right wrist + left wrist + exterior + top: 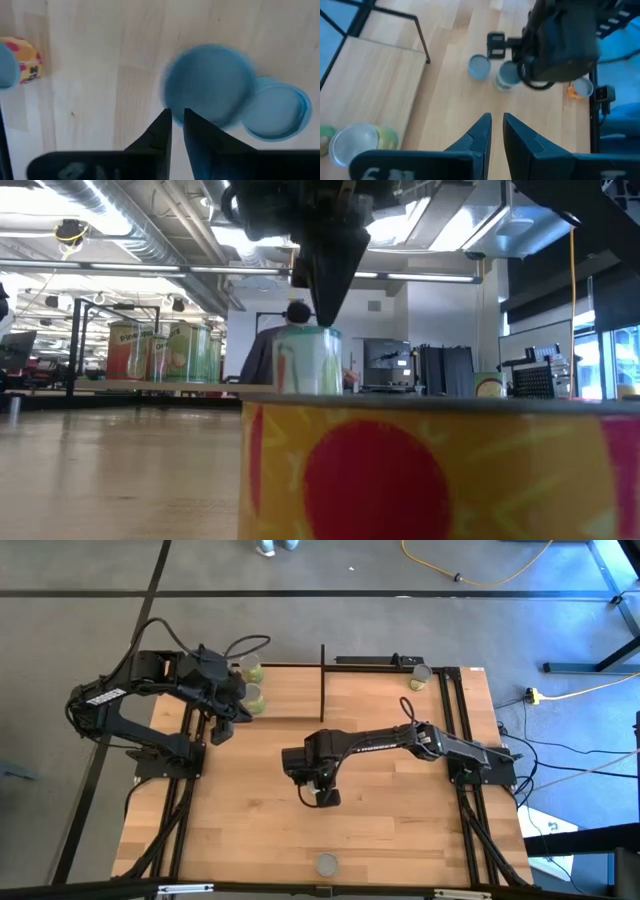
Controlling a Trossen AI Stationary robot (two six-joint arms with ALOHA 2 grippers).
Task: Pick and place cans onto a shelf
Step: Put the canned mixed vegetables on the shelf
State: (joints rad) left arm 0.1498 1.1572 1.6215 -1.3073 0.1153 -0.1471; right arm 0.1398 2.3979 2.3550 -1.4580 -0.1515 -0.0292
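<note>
Can under the tool: I see a can with a pale label standing upright mid-table, directly below the right gripper; its round top takes up the middle of my right wrist view.
Neighbour: a second round top sits just beside that can, touching or nearly so; I cannot tell which.
Right gripper fingers: drawn almost together with only a slim gap, grasping nothing; the tips hang just above the can's top.
Cans on the shelf: two greenish cans stand on the shelf at the table's far left part.
Left gripper: it hovers by the shelf's edge near those two cans, fingers nearly closed on nothing.
Other cans: one yellow can with a red circle stands at the near table edge; another stands at the far right corner.
Background: I see a person beyond the table.
</note>
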